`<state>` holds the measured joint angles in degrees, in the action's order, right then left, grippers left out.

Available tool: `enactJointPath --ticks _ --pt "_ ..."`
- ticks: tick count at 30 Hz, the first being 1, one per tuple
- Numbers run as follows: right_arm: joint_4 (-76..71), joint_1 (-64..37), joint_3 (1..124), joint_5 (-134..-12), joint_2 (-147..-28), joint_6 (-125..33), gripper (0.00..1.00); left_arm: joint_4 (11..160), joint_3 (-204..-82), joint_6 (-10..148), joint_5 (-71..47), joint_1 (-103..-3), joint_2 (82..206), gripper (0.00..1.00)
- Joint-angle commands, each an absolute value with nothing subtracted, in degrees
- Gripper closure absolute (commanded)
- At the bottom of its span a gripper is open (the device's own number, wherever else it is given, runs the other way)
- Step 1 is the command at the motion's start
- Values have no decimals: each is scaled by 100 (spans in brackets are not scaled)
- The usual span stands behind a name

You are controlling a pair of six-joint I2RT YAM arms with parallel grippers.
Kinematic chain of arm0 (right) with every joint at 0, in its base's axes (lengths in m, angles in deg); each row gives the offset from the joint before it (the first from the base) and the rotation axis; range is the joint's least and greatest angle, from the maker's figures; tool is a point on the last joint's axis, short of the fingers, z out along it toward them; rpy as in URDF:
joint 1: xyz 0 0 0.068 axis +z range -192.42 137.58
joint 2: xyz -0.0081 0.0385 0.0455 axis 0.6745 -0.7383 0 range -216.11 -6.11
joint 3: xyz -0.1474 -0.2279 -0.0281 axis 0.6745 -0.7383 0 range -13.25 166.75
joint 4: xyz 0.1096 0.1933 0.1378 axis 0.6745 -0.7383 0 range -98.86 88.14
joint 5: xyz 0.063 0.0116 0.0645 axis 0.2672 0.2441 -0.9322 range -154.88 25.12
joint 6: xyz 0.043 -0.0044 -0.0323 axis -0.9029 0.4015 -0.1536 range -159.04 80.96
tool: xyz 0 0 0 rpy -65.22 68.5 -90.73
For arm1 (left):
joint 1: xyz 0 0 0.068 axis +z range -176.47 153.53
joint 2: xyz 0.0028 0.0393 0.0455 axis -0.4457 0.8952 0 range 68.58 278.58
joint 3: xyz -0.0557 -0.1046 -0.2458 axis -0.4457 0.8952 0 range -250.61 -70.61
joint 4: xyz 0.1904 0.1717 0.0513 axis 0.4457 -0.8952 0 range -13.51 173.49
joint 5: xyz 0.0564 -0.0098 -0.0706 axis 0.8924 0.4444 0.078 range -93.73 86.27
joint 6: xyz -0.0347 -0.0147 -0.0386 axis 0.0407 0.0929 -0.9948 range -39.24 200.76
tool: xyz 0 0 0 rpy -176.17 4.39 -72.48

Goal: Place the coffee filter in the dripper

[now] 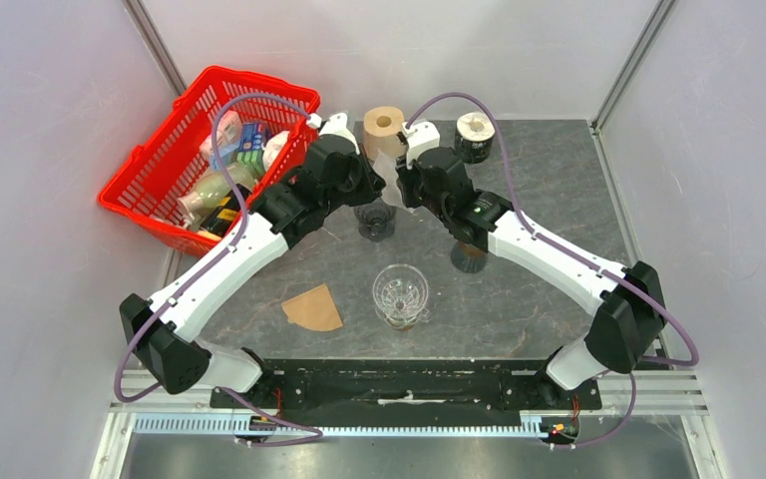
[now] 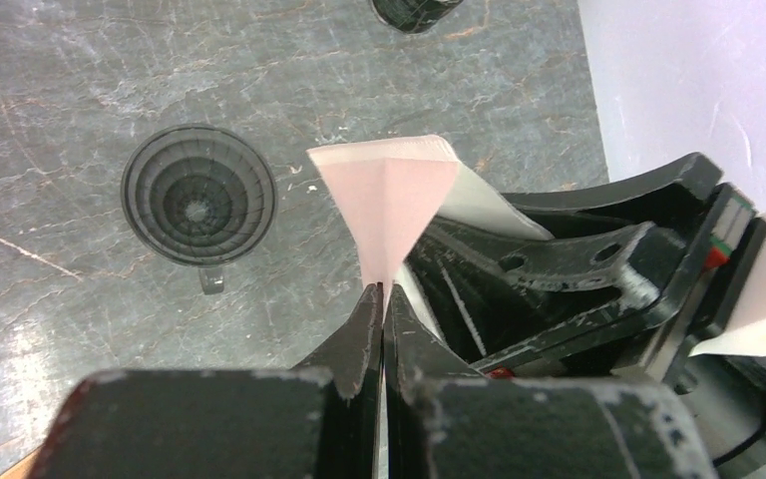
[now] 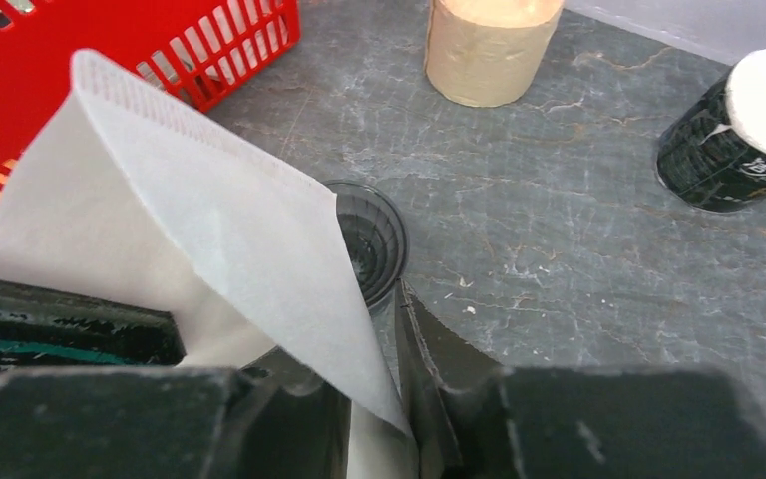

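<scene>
White paper, thin and almost weightless, is what both arms have between them: the coffee filter (image 2: pixel 389 200) hangs in the air above the table (image 2: pixel 50 90), touching nothing but the fingers. The left gripper (image 2: pixel 381 299) is closed tight on the upper rim of the cone, which fans out ahead of its fingertips. The right gripper (image 3: pixel 384 334) has its jaws clamped on a folded edge, and the sheet rises ahead and to the left of them. The dark ribbed dripper (image 2: pixel 199 195) stands ahead and to the left of the left gripper's tips, clear of the paper. From the right gripper it lies just ahead, half hidden behind the sheet. Such paper is probably soft, quick to crease, and likely to tear if the two grips pull against each other, so a light pinch should do. The crimped seam or the upper rim looks like the better hold, because a grip at the point would keep the cone flat and shut. The paper has no weight to settle it, so it may spring back out of the dripper.
</scene>
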<state>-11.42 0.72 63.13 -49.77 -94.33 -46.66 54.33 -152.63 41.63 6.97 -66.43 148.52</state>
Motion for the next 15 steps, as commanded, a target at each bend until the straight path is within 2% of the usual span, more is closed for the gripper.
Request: enactJointPath --ticks 1,15 --pt "-1056 83 6602 -4519 -9428 -4594 75 5239 -15317 4453 891 -6690 14883 98" --pt "-1173 78 6621 -3767 -9351 -4536 78 4491 -15407 4569 1934 -6799 15062 98"
